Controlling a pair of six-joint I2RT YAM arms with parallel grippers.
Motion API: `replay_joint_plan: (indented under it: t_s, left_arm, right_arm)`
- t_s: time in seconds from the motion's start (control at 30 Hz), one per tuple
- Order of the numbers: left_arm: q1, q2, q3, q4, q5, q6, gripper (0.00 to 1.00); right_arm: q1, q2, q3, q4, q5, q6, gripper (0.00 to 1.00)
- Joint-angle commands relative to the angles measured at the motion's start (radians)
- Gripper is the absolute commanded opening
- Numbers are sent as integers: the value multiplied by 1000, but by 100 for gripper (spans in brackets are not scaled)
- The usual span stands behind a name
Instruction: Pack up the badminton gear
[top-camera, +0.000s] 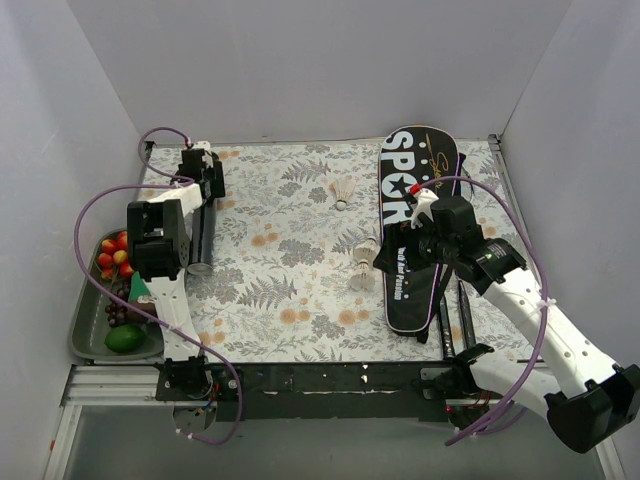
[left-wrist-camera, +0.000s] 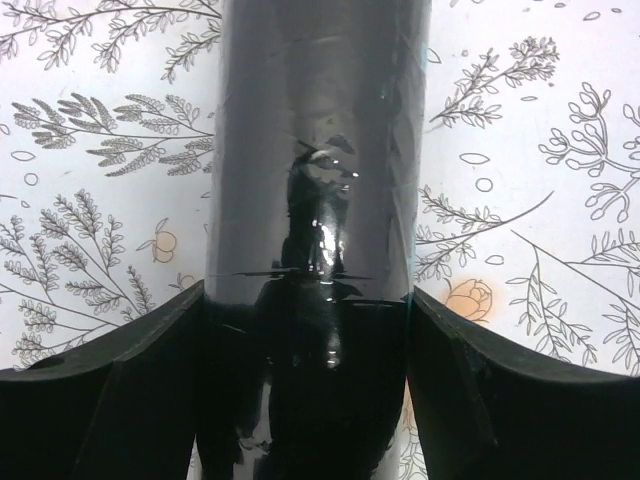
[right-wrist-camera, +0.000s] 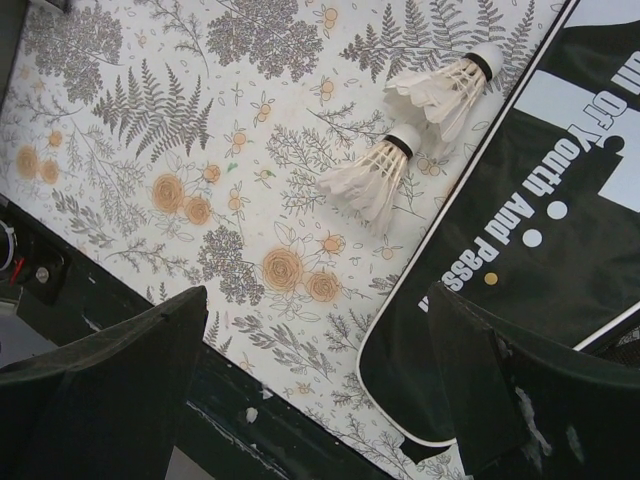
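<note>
The dark shuttle tube (top-camera: 200, 240) lies at the table's left, pointing towards me. My left gripper (top-camera: 208, 200) is at its far end. In the left wrist view the tube (left-wrist-camera: 320, 150) fills the gap and both fingers of the left gripper (left-wrist-camera: 308, 295) press its sides. The black racket bag (top-camera: 415, 220) lettered "SPOR" lies at the right, with two black racket handles (top-camera: 455, 320) beside its near end. Three white shuttlecocks (top-camera: 345, 190) (top-camera: 365, 247) (top-camera: 360, 277) lie on the floral cloth. My right gripper (top-camera: 388, 258) hangs open over the bag's left edge (right-wrist-camera: 530, 220), near two shuttlecocks (right-wrist-camera: 375, 170); between the fingers of the right gripper (right-wrist-camera: 318, 292) there is nothing.
A grey tray (top-camera: 85, 320) with red fruit, grapes and a lime (top-camera: 125, 338) stands at the left edge, close to my left arm. White walls close in the table on three sides. The black base rail (top-camera: 330, 380) runs along the near edge.
</note>
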Motion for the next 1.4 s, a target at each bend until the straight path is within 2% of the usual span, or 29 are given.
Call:
replay_joint_plan:
  t_s: [0.0,0.17,0.33,0.47,0.67,0.9,1.0,1.17,1.37]
  left_arm:
    - [-14,-44,-43,-1,18,32,38]
    - [-40,-90,-60,5,42,52,23]
    - [-144,-211,-92,-9,148,112,5]
    - [-215,-336,-109,-69,289,137,0]
    - [-288,-571,-206,-185,592,151,0]
    - [-377,-832,-442,-228,798,180,5]
    - [-434,-898,-490,-254,851,178,7]
    - [-547,-975,-563,-311,829,184,8]
    - [-669,-1113,-655,-320,809,184,9]
  right_arm:
    - [8,-28,-21,25,5,12,98]
    - [11,-46,-20,13,5,12,98]
    - [11,-54,21,-30,13,-21,98]
    - [11,-69,58,-69,21,-47,98]
    - [11,-109,110,-136,-48,-107,98]
    - [13,-171,193,-199,-194,-130,96]
    - [13,-168,212,-219,-266,-138,94]
    - [13,-163,215,-213,-364,-152,93]
    - [14,-151,199,-222,-392,-193,90]
